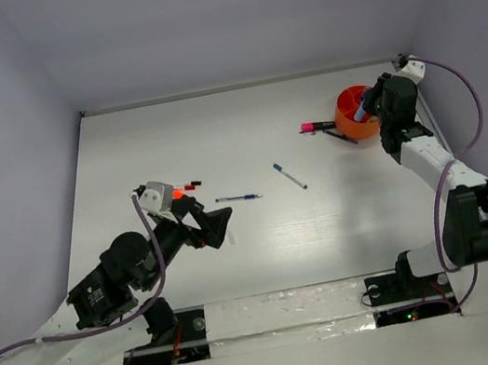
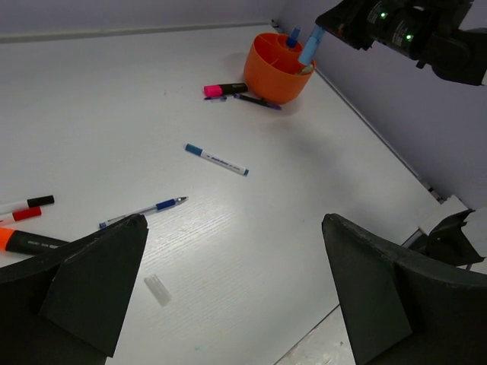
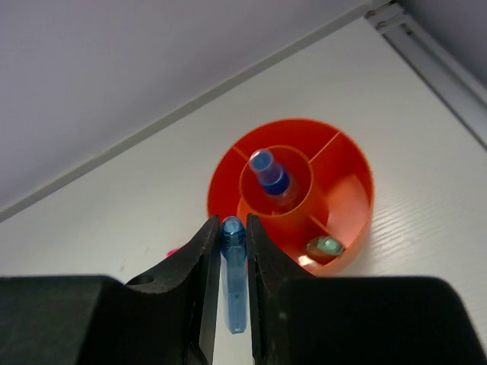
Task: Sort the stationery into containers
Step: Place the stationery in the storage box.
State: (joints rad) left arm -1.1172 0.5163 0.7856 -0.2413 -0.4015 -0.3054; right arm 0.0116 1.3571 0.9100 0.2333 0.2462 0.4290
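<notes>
The orange divided cup (image 1: 353,121) (image 2: 268,72) (image 3: 358,179) stands at the far right. A blue-capped clear bottle (image 3: 269,175) stands in its centre well, and a green piece (image 3: 325,245) lies in an outer section. My right gripper (image 1: 369,107) (image 3: 233,228) hangs just over the cup's rim, shut on a translucent blue plastic piece (image 3: 234,277) (image 2: 310,47). A pink marker (image 1: 314,125) (image 2: 224,90) and a dark pen (image 1: 342,137) (image 2: 257,101) lie beside the cup. A blue pen (image 1: 237,198) (image 2: 144,212) and a blue-capped white pen (image 1: 289,175) (image 2: 217,160) lie mid-table. My left gripper (image 1: 216,226) (image 2: 234,228) is open above the table, holding nothing.
Red- and black-capped markers (image 2: 27,205) and an orange marker (image 2: 30,242) lie left of my left gripper. A small clear cap (image 2: 157,290) rests on the table between its fingers. Grey walls close in the back and sides, and the right wall runs close by the cup.
</notes>
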